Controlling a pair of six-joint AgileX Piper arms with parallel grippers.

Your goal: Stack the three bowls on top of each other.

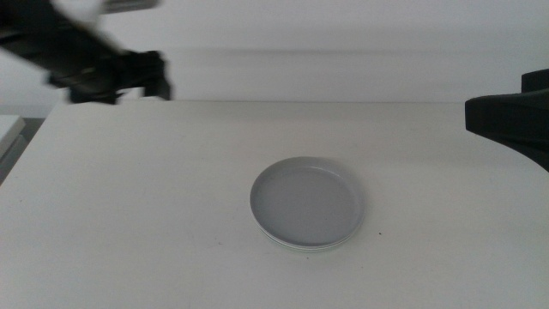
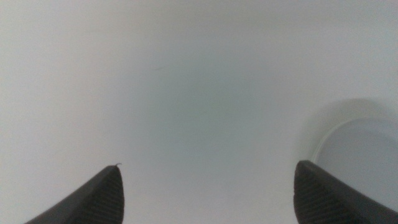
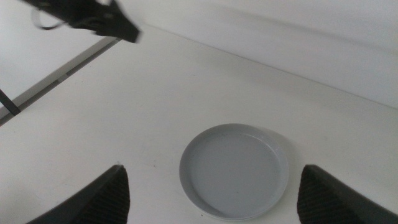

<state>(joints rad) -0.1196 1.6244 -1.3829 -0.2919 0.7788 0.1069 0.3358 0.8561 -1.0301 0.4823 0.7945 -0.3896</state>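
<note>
The grey bowl (image 1: pixel 306 202) sits on top of a stack at the table's middle. A pale rim (image 1: pixel 300 247) of a bowl beneath it shows at the front. I cannot tell the mint green and white bowls apart under it. My left gripper (image 1: pixel 159 84) is raised at the far left, open and empty; in its wrist view (image 2: pixel 208 168) the stack (image 2: pixel 360 155) lies off to one side. My right gripper (image 3: pixel 214 168) is open and empty, held back from the stack (image 3: pixel 233 171). Its arm (image 1: pixel 510 120) is at the right edge.
The white table (image 1: pixel 129 215) ends at a left edge with a second surface (image 1: pixel 9 129) beyond it. A white wall (image 1: pixel 343 60) runs behind the table. A small dark speck (image 1: pixel 378 232) lies just right of the stack. The left gripper also shows in the right wrist view (image 3: pixel 115 25).
</note>
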